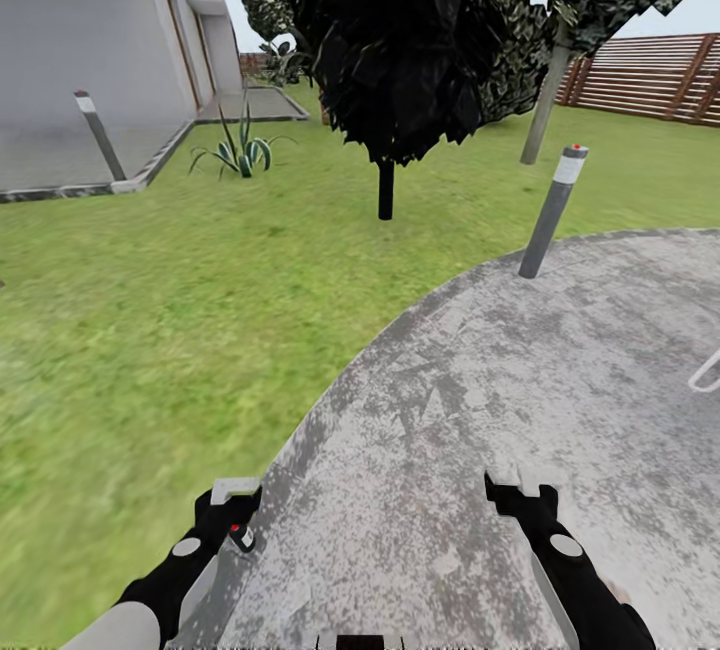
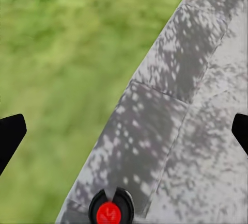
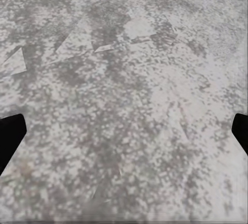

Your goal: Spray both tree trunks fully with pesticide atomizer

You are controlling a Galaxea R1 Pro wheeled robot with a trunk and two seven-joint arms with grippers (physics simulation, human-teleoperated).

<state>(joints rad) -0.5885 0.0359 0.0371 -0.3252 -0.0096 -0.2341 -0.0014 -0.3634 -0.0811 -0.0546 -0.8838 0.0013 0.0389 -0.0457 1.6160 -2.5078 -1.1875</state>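
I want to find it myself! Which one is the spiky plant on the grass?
Start at the grey house at the far left and find the paved strip in front of it. Just past that strip's curb, on the grass, sits the spiky plant. It is low, with long pointed green-and-pale leaves fanning out, unlike the dark tree beside it.

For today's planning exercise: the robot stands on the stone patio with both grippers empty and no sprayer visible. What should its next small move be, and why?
Probably stay on the patio, lean forward and down, and look around for the atomizer. The left gripper hangs open over a black object with a red top, the right gripper over bare ground, and ahead stand a dark conifer and a bollard.
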